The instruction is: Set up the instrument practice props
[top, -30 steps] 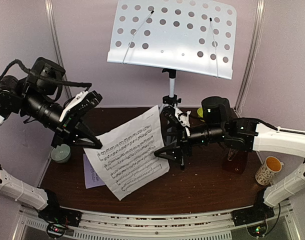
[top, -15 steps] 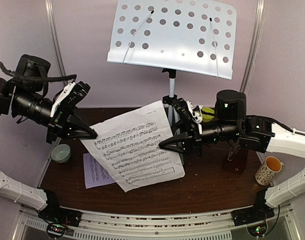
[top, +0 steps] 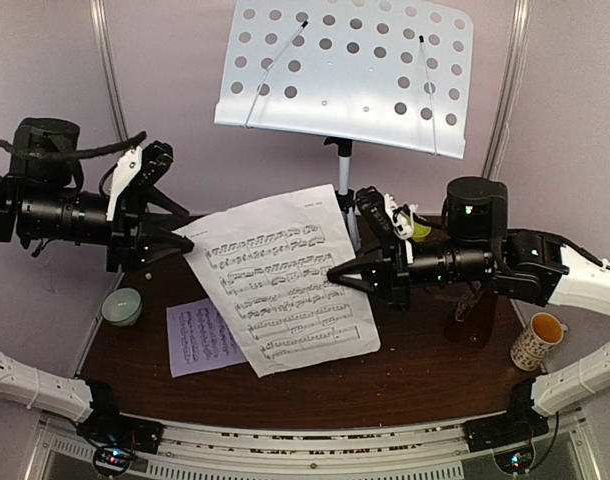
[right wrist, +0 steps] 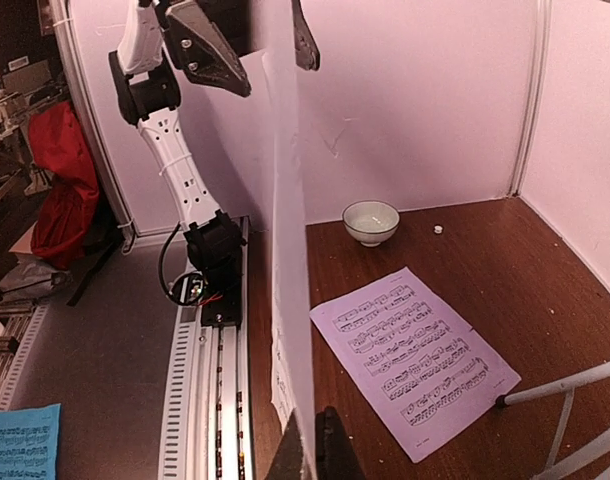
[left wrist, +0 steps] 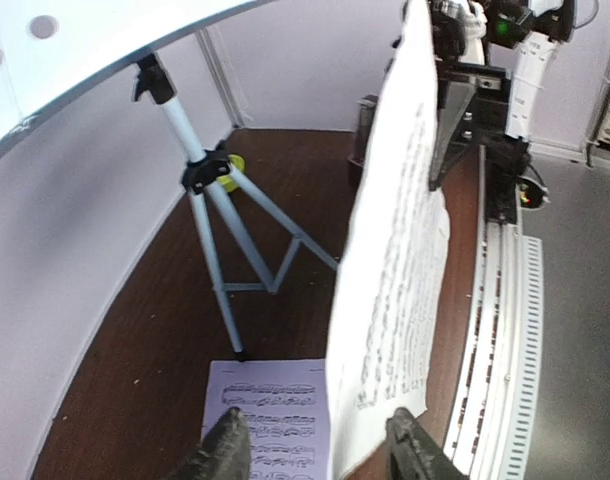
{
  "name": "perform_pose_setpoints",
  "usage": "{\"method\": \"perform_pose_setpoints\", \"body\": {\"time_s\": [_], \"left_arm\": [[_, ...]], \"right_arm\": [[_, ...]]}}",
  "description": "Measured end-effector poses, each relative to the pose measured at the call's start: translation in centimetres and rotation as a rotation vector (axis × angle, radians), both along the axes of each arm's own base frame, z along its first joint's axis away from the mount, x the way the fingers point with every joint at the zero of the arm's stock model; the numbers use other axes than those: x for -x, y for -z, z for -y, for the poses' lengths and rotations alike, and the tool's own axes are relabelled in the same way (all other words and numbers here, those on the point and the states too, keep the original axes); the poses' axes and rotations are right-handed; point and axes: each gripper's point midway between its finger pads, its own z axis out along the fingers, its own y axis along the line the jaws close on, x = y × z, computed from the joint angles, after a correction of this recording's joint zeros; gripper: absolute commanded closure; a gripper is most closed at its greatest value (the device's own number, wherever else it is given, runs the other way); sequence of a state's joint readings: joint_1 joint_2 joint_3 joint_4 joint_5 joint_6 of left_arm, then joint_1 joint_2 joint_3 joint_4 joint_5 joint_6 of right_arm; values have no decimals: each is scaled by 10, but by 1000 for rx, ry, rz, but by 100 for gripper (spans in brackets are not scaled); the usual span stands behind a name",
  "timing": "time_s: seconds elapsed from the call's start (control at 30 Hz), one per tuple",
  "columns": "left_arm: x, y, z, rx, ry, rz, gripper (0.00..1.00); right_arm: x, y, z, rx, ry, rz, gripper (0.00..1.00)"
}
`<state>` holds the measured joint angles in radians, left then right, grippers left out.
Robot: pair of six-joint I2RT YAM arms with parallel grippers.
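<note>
A printed sheet-music page [top: 285, 280] hangs upright in the air between the two arms. My right gripper [top: 337, 272] is shut on its right edge; in the right wrist view the page [right wrist: 290, 250] runs edge-on from the pinched fingers [right wrist: 310, 432]. My left gripper [top: 185, 243] is at the page's left edge with its fingers apart [left wrist: 315, 432], and the page [left wrist: 395, 260] stands loose between them. A second page [top: 200, 335] lies flat on the table. The white perforated music-stand desk [top: 345, 75] stands on its silver tripod [left wrist: 220, 230] at the back. The red-brown metronome [top: 472, 320] sits behind the right arm, mostly hidden.
A small grey-green bowl [top: 122, 305] sits at the table's left edge. A yellow-green bowl [top: 416, 228] sits by the tripod, behind the right arm. A patterned mug [top: 538, 340] stands at the far right. Purple walls close in the back and sides.
The right gripper has shut on the page's right edge. The left gripper, which held the left edge, has opened. The page has risen and shifted right.
</note>
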<state>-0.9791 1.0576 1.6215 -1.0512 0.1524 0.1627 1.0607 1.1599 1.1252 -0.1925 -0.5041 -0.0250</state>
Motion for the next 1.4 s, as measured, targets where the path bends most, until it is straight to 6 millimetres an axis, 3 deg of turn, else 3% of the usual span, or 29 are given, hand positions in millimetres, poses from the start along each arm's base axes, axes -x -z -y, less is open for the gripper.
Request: {"method": "perform_pose_setpoints", "body": {"time_s": [0.07,0.23,0.43,0.63,0.8,1.1,1.4], "left_arm": [[-9,-10,-9,45,-80,38,28],[-31,-36,-33,169,-279,112,25],[-59,-76,-41,258,-449,166,25],[-84,-145,-31,379,-543,234,27],[-97,-186,-26,447,-587,291,28],[-135,-190,-1,458,-604,290,30],[-165,-194,40,475,-559,299,30]], "right_arm": [[-3,-3,3,-7,28,-5,100],[-11,-22,11,-41,100,-19,100],[-23,-89,30,-161,214,-7,100],[-36,-161,68,-323,345,11,100],[-48,-204,98,-414,452,30,100],[-86,-224,139,-473,657,35,100],[-113,-256,151,-529,750,76,100]]}}
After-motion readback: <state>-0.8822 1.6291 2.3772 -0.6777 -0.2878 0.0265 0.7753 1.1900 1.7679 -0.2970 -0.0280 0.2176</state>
